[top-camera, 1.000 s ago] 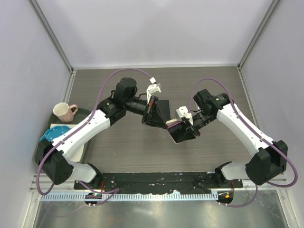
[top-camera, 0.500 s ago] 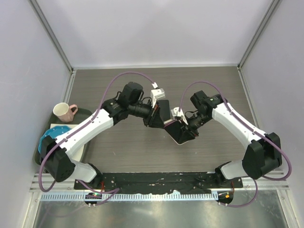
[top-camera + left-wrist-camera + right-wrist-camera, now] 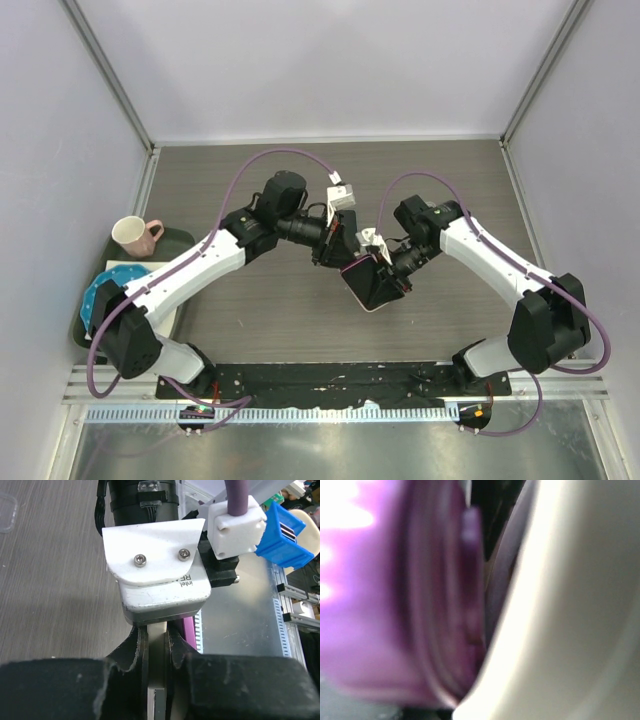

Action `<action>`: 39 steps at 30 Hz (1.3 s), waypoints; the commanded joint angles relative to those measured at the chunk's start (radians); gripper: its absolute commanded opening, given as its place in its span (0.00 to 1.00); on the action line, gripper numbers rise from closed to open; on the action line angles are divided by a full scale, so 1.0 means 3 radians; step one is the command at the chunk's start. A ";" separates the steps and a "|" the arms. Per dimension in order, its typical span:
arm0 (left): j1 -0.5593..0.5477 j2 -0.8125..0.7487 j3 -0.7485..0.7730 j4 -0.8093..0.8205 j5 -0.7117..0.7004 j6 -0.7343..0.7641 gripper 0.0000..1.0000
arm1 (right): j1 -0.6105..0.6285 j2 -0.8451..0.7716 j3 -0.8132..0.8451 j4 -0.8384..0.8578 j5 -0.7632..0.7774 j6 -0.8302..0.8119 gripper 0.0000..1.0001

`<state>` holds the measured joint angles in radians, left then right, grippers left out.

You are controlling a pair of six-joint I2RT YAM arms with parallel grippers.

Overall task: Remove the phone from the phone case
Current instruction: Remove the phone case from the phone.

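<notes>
Two arms meet over the middle of the table (image 3: pixel 260 330). Off at nine o'clock a pink mug (image 3: pixel 130 233) stands on a dark tray (image 3: pixel 175 238), with a blue dish (image 3: pixel 100 292) at its six o'clock. The left gripper (image 3: pixel 157 645) comes in from ten o'clock, its jaws pinching the thin pale edge of the phone (image 3: pixel 158 700), held off the table with the purple phone case (image 3: pixel 189 630) just beside. The right gripper (image 3: pixel 397 270) reaches in from two o'clock against the case; its jaws are nearly shut on it.
</notes>
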<state>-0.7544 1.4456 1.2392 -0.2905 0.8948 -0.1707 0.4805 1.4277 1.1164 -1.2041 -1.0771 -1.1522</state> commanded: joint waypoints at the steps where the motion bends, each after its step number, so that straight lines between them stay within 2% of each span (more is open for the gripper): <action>1: -0.0042 -0.0002 -0.0009 0.0677 -0.0042 -0.0081 0.00 | 0.0188 -0.0029 0.0129 0.0189 -0.0480 -0.0224 0.01; 10: -0.0047 -0.0063 -0.0060 0.0416 0.0136 0.0185 0.00 | 0.0152 -0.0131 0.0247 0.0189 -0.0153 -0.0214 0.01; 13: -0.0042 -0.0089 -0.0137 0.0176 0.0101 0.0491 0.00 | 0.0086 -0.0030 0.0318 0.0159 -0.0076 -0.0173 0.01; 17: 0.0121 -0.0109 -0.0622 0.0359 0.0116 0.0523 0.00 | 0.0086 0.0206 0.0298 0.0015 -0.0030 -0.0499 0.01; 20: 0.0157 -0.0120 -0.0858 0.0319 0.0055 0.0860 0.00 | 0.0086 0.0354 0.0170 0.0132 -0.0066 -0.0541 0.11; 25: 0.0157 -0.0079 -0.0981 0.0140 -0.0017 0.1228 0.00 | 0.0086 0.0451 -0.0029 0.0439 -0.0147 -0.0541 0.13; 29: 0.0157 -0.0023 -0.1139 0.0150 0.0029 0.1453 0.00 | 0.0086 0.0589 -0.0035 0.0501 -0.0158 -0.0526 0.20; 33: 0.0162 -0.0053 -0.1293 0.0227 0.0192 0.1495 0.00 | 0.0086 0.0717 -0.0060 0.0552 -0.0127 -0.0546 0.29; 39: 0.0183 -0.0018 -0.1334 0.0166 0.0336 0.1571 0.00 | 0.0086 0.0876 -0.0101 0.0639 -0.0199 -0.0516 0.34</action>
<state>-0.6956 1.4193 0.8623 -0.1501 0.9283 0.2417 0.5106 1.6787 1.0630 -1.0416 -1.0237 -1.2812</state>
